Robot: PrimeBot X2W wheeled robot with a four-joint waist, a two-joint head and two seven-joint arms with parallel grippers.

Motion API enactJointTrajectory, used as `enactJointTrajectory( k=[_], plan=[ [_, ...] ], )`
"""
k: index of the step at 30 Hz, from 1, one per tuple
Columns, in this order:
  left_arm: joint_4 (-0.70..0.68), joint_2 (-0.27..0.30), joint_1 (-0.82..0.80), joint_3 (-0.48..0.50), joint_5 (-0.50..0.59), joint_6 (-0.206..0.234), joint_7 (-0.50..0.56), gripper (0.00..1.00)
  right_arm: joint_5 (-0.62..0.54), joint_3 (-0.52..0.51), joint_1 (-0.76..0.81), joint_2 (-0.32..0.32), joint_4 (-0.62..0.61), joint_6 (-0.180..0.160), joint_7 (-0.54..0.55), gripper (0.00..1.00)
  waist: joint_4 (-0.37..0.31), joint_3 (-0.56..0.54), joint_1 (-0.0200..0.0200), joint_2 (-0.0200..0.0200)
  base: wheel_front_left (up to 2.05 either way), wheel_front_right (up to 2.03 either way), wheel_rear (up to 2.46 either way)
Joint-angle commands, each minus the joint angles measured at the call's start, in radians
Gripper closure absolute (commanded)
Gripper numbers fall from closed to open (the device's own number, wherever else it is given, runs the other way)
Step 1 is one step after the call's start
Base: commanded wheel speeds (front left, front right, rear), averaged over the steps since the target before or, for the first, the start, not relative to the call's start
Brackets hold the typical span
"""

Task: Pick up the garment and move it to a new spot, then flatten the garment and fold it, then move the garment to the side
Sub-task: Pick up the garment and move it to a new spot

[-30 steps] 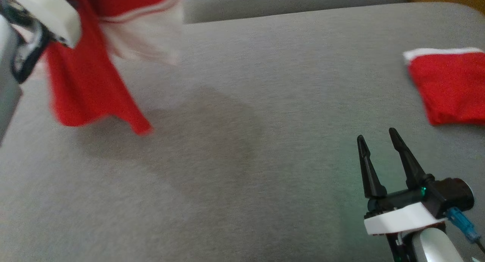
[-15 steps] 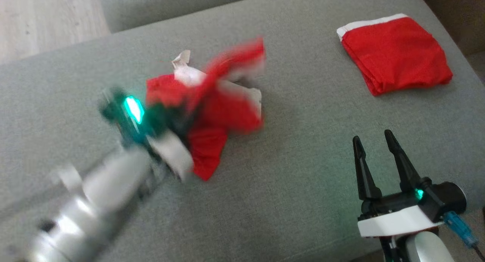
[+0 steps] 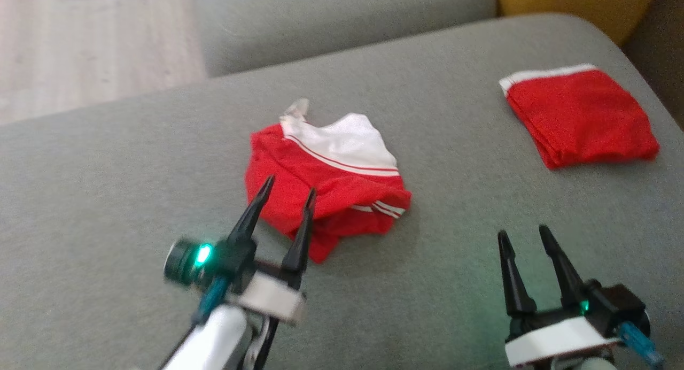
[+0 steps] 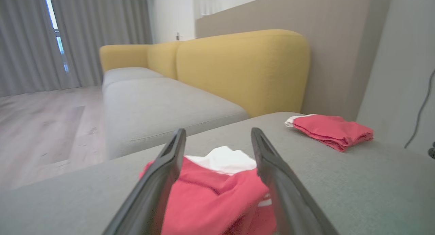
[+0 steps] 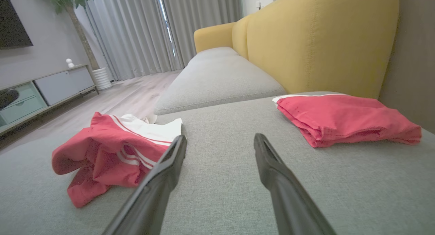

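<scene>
The left gripper (image 3: 290,185) is standing with its two dark fingers spread apart and nothing between them, hovering just over the near edge of the garment (image 3: 342,172). A second ago it was clamping that red and white cloth and carrying it high at the robot's left. Half a second ago it was swinging it down over the seat. Now it is letting go, and the garment is lying in a crumpled heap near the middle of the grey seat cushion (image 3: 117,188), its white panel showing on the far side and its red folds bunching toward the robot. The right gripper (image 3: 523,232) is waiting at the lower right, fingers apart and empty as before, well clear of the heap. A folded red garment (image 3: 580,118) is lying at the far right of the cushion, apart from both grippers. The moving step is looking finished, and flattening is coming up next. Since the cloth is lying doubled over itself, both grippers are probably going to need separate edges to draw outward. Thin fabric may be dragging and bunching on the woven cushion instead of spreading.
</scene>
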Motion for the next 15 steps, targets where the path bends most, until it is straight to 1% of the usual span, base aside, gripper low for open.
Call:
enactJointTrajectory(
  k=[1, 5, 9, 11, 13, 14, 15],
  plan=[
    [-0.066, 0.007, 0.037, 0.081, 0.027, 0.022, -0.009, 0.0, 0.007, 0.012, -0.012, 0.001, -0.019, 0.007, -0.011, 0.0, 0.091, -0.08, 0.0002, -0.0001, 0.0, 0.0, 0.0],
    [-0.149, 0.011, 0.179, 0.202, 0.09, 0.067, -0.009, 0.0, 0.008, -0.017, 0.008, 0.004, 0.005, 0.007, -0.011, 0.0, 0.167, -0.131, 0.0002, -0.0001, 0.0, 0.0, 0.0],
    [-0.238, 0.016, 0.321, 0.331, 0.164, 0.111, -0.009, 0.0, 0.005, -0.051, 0.036, 0.007, 0.019, 0.007, -0.011, 0.0, 0.217, -0.17, 0.0002, -0.0001, 0.0, 0.0, 0.0],
    [-0.279, 0.012, 0.396, 0.384, 0.188, 0.114, -0.009, 0.0, 0.004, -0.068, 0.054, 0.008, 0.019, 0.007, -0.011, 0.0, 0.232, -0.184, 0.0002, -0.0001, 0.0, 0.0, 0.0],
    [-0.312, 0.008, 0.463, 0.418, 0.21, 0.097, -0.009, 0.0, 0.0, -0.077, 0.074, 0.009, 0.018, 0.007, -0.011, 0.0, 0.241, -0.195, 0.0002, -0.0001, 0.0, 0.0, 0.0],
    [-0.312, 0.008, 0.463, 0.418, 0.21, 0.097, -0.009, 0.0, 0.0, -0.077, 0.074, 0.009, 0.018, 0.007, -0.011, 0.0, 0.241, -0.195, 0.0002, -0.0001, 0.0, 0.0, 0.0],
    [-0.325, 0.006, 0.493, 0.426, 0.224, 0.086, -0.009, 0.0, -0.001, -0.081, 0.085, 0.009, 0.017, 0.007, -0.011, 0.0, 0.245, -0.199, 0.0002, -0.0001, 0.0, 0.0, 0.0]
  ],
)
